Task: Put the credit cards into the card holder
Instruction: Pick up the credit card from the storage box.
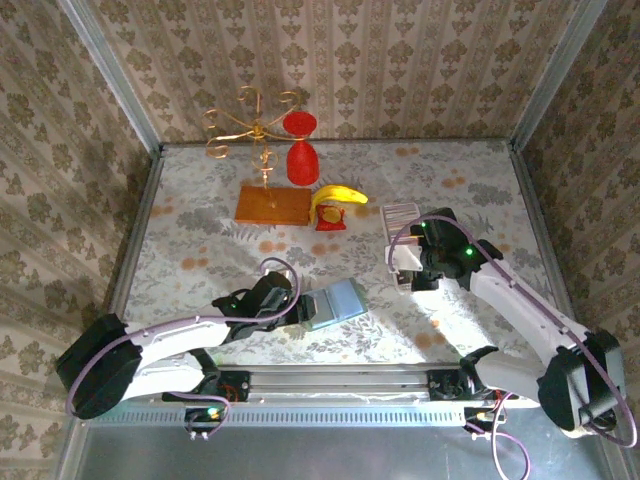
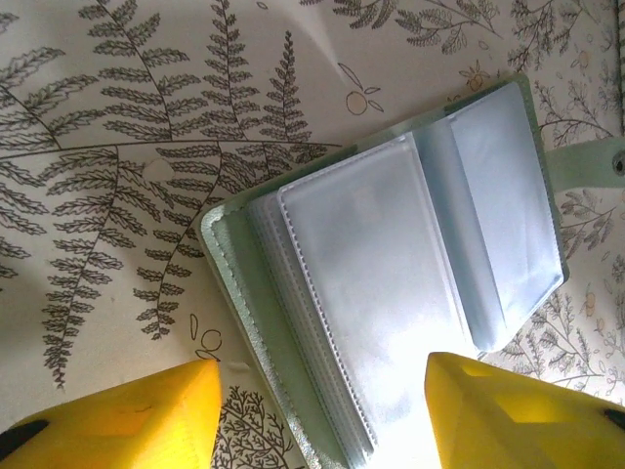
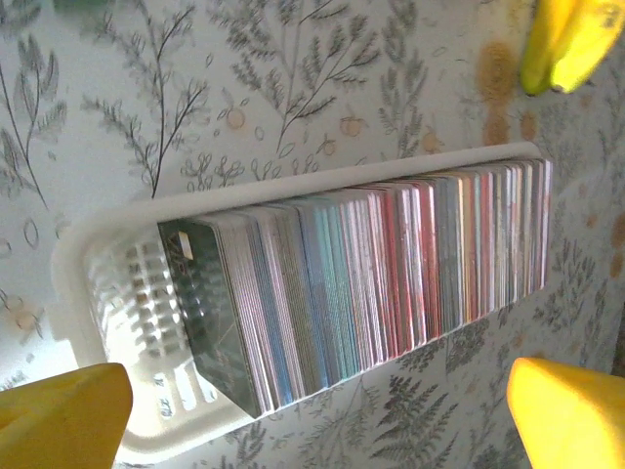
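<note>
Top overhead; wrists close, downward; card holder shared.

Left arm and right arm, lower frame: white shells, black joints, lilac cables; perhaps green lights; yellow fingers.

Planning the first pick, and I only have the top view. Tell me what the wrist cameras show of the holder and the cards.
Observer: The holder lies open, and its top clear sleeve looks empty.
Operator: Now the cards.
Observer: The cards stand on edge in one packed row in a white tray, with a gap at one end.
Operator: Give me the right hand.
Observer: The right hand is open wide, with the tray just ahead of it.
</note>
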Controlling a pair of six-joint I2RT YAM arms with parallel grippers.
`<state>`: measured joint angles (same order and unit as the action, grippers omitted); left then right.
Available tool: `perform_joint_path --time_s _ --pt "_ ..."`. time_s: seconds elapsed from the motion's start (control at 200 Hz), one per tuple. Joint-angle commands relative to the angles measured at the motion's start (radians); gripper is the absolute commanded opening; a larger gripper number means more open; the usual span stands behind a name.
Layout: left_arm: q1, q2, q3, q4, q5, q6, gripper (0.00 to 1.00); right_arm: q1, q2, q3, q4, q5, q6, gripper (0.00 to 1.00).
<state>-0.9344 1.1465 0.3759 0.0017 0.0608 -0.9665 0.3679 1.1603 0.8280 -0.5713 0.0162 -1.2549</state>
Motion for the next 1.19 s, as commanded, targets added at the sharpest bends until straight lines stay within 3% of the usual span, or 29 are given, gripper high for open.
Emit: perform_joint_path --time_s 0.0,0.275,0.575,0.65,0.875,1.025,1.19 --pt "0.000 0.013 0.029 -0.002 0.025 0.025 0.59 -0.004 0.051 -0.010 0.062 -0.002 -0.185 1.00" --pt "-0.016 0.054 0.038 0.021 0.033 0.027 0.61 -0.011 0.159 -0.047 0.201 0.043 -0.239 0.99" --pt "-0.043 0.096 0.061 0.027 0.045 0.039 0.59 -0.011 0.221 -0.040 0.193 0.046 -0.247 1.00" --pt "-0.052 0.103 0.071 0.018 0.050 0.050 0.57 -0.011 0.254 -0.025 0.198 0.046 -0.224 0.94" --pt "-0.060 0.127 0.070 0.007 0.036 0.055 0.55 -0.008 0.279 -0.013 0.162 0.072 -0.248 0.91" --pt "-0.058 0.127 0.074 -0.047 -0.001 0.075 0.55 -0.009 0.250 -0.019 0.166 0.076 -0.250 0.76" --pt "-0.038 0.127 0.070 -0.096 -0.017 0.093 0.52 -0.008 0.208 -0.022 0.156 0.077 -0.253 0.69"
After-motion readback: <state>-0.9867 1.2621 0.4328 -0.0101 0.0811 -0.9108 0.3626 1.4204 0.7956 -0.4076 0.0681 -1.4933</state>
